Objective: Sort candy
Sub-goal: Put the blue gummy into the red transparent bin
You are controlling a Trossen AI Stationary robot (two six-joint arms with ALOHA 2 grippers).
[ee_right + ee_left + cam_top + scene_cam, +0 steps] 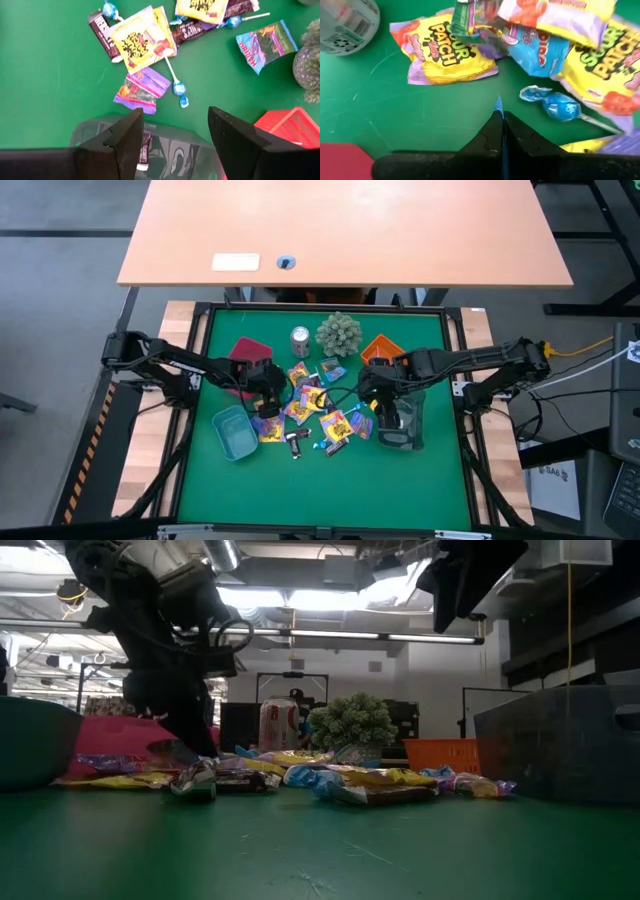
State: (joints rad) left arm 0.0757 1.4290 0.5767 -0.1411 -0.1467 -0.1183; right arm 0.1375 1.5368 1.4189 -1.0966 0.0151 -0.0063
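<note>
Candy lies in a loose pile [318,412] mid-table: yellow packets [442,47], a blue-wrapped lollipop [560,106] and dark mini bars [102,32]. My left gripper [266,398] is low at the pile's left edge, next to the teal tray [232,432]. In the left wrist view it [499,117] is shut on a thin blue piece. My right gripper [385,404] hangs open and empty [175,117] over the dark clear tray [405,428]. That tray holds a dark bar [145,149]. My left gripper pinches a thin blue wrapper edge [498,104] between its two shut fingers. Only a blue sliver shows at and between the fingertips. The fingers point down toward the green mat. The fingers hide the rest of the piece, and I cannot tell whether it is clear of the mat.
A silver can [300,340] and a green spiky plant ball [338,333] stand at the mat's far side, between a red tray [250,350] and an orange tray [378,348]. Bare green mat [320,490] lies toward the near edge.
</note>
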